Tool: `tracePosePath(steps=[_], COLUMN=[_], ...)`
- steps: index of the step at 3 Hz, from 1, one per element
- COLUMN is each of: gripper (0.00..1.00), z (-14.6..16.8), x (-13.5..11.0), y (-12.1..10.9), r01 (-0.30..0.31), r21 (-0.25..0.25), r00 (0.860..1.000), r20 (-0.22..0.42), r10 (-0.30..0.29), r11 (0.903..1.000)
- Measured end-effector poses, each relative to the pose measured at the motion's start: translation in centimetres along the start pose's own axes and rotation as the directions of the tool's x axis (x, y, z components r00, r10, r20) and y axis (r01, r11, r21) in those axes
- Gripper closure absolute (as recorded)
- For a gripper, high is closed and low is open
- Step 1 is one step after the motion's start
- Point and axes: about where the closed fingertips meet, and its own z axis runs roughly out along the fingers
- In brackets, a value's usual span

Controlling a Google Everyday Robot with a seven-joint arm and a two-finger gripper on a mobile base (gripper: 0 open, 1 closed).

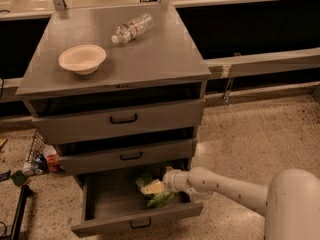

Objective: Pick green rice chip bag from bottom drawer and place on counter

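Observation:
The green rice chip bag (159, 199) lies crumpled in the open bottom drawer (135, 223), right of its middle. My gripper (156, 187) reaches into the drawer from the right, at the end of the white arm (225, 189), and sits down on the bag's top. Part of the bag is hidden under it. The counter (150, 54) is the grey top of the cabinet, above the two closed drawers.
On the counter stand a cream bowl (82, 59) at the left and a clear plastic bottle (132, 28) lying at the back. A wire basket with small items (37, 159) sits on the floor left of the cabinet. Speckled floor (260, 134) lies to the right.

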Motion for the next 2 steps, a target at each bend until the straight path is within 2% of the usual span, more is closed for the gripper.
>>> tracePosePath(steps=[1, 2], gripper=[0.0, 0.0], z=[3.8, 7.4], x=[2.5, 5.4], y=[-0.8, -2.7], r01=[0.033, 0.104], r21=[0.013, 0.046], r00=[0.999, 0.994], r20=[-0.021, -0.048], r10=[-0.033, -0.101], r11=[0.9994, 0.9935])
